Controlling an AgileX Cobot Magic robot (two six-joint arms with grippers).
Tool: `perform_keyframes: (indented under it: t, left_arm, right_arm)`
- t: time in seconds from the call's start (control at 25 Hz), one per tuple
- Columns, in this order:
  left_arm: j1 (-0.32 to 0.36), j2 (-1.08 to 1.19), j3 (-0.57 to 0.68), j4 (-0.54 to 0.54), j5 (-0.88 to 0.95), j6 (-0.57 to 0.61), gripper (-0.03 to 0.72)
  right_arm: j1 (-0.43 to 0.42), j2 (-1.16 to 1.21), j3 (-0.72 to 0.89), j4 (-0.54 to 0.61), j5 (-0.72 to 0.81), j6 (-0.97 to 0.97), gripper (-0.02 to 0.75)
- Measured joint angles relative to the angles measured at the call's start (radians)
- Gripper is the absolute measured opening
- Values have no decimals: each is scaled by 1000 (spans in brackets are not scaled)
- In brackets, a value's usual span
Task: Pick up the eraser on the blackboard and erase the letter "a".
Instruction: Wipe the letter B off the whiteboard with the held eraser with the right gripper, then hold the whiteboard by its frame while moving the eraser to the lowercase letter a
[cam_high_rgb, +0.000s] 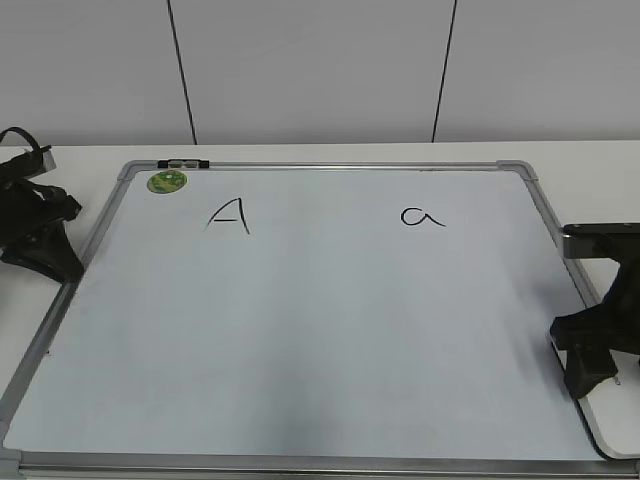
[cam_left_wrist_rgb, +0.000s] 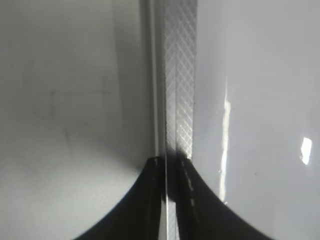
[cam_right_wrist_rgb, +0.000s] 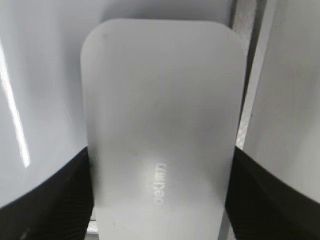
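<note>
The blackboard (cam_high_rgb: 330, 166) lies flat on the table, white with a grey frame. The letter "a" (cam_high_rgb: 422, 216) is written on its upper right part. The white eraser (cam_right_wrist_rgb: 160, 100) lies at the board's lower right corner, over the frame; only its corner shows in the exterior view (cam_high_rgb: 612, 428). My right gripper (cam_right_wrist_rgb: 160, 200) is down on it there (cam_high_rgb: 590, 375), one finger against each long side. My left gripper (cam_left_wrist_rgb: 170, 165) is shut and empty, resting at the board's left frame edge (cam_high_rgb: 45, 255).
A capital "A" (cam_high_rgb: 229, 214) is written on the board's upper left, next to a round green sticker (cam_high_rgb: 167, 182). A small black clip (cam_high_rgb: 184, 162) sits on the top frame. White table surrounds the board, with a wall behind.
</note>
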Motion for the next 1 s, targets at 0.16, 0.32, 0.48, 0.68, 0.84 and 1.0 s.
perform_keyframes:
  t: [0.16, 0.32, 0.48, 0.68, 0.84, 1.0]
  left_arm:
    - [0, 0, 0, 0, 0, 0, 39]
    - [0, 0, 0, 0, 0, 0, 39]
    - [0, 0, 0, 0, 0, 0, 39]
    - [0, 0, 0, -2, 0, 0, 39]
    - [0, 0, 0, -2, 0, 0, 39]
    - [0, 0, 0, -2, 0, 0, 39]
  right_arm:
    - [0, 0, 0, -2, -2, 0, 530]
    - [0, 0, 0, -2, -2, 0, 529]
    - [0, -4, 0, -2, -2, 0, 529]
    - [0, -48, 0, -2, -2, 0, 529]
    - [0, -92, 0, -2, 6, 2, 529]
    - [0, -120, -36, 9, 47, -7, 529]
